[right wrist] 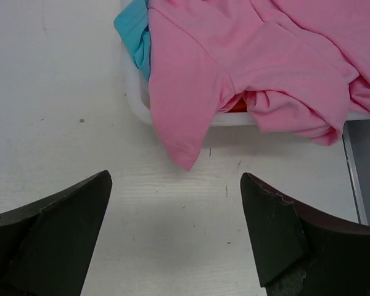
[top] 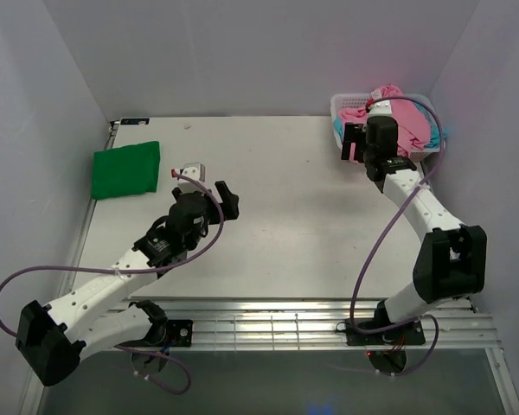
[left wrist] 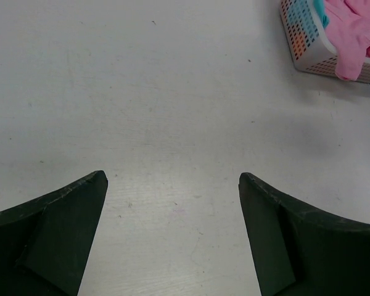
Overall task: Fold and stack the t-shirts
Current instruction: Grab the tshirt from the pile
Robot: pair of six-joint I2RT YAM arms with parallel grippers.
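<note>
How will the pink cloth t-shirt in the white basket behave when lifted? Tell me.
The pink cloth t-shirt is probably floppy: it lies crumpled, a sleeve drooping over the rim of the white plastic mesh basket. Lifted, it may drag the turquoise shirt beside it along.

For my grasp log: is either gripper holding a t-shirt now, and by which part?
Nothing is held. The left gripper is open over the table; the right gripper is open near the pink t-shirt.

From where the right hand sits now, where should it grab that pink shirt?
Probably the loose sleeve corner of the pink shirt hanging over the basket rim onto the table. Come from the table side, where the open right hand faces it: that flap lies free, the rest is bunched.
</note>
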